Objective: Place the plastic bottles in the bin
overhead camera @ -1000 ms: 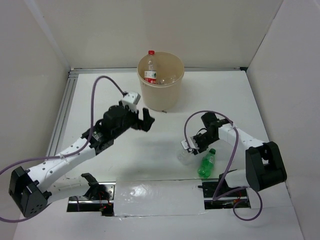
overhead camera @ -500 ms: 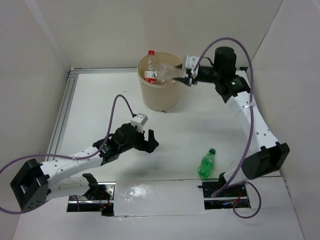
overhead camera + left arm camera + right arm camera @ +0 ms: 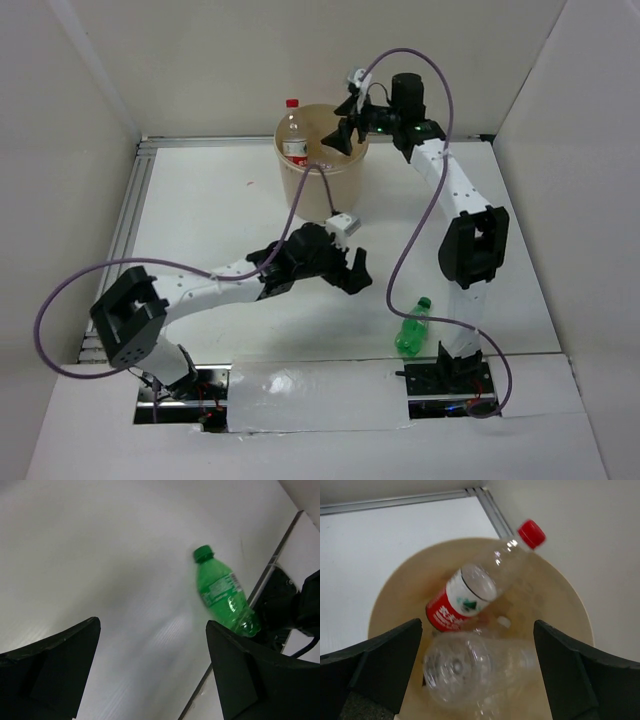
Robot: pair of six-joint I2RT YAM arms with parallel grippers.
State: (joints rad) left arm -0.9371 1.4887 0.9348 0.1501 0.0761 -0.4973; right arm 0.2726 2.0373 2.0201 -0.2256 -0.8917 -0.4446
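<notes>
In the top view the left arm stretches from the lower left of the frame toward the middle. The left gripper (image 3: pixel 355 272) hangs low over the white table (image 3: pixel 200 210) just right of centre. Its jaws are spread wide and nothing lies between them.

Up in the middle of the frame stands the round beige plastic bin (image 3: pixel 320 195), close to the back wall. A clear plastic bottle with a red cap and red label (image 3: pixel 294 135) leans inside it, the cap poking above the rim on the bin's left side. The right gripper (image 3: pixel 338 135) hovers over the bin's mouth, just right of that bottle, its fingers also far apart.

In the right wrist view a second clear plastic bottle (image 3: pixel 465 667), blurred, shows low in the middle of the frame. It lies between the two dark fingers, over the inside of the bin. Whether it touches either finger cannot be told.

In the lower right of the top view, a green plastic bottle (image 3: pixel 412 327) lies on its side on the table. It is well apart from the bin, to the right of the left gripper, with its cap pointing up the frame.
</notes>
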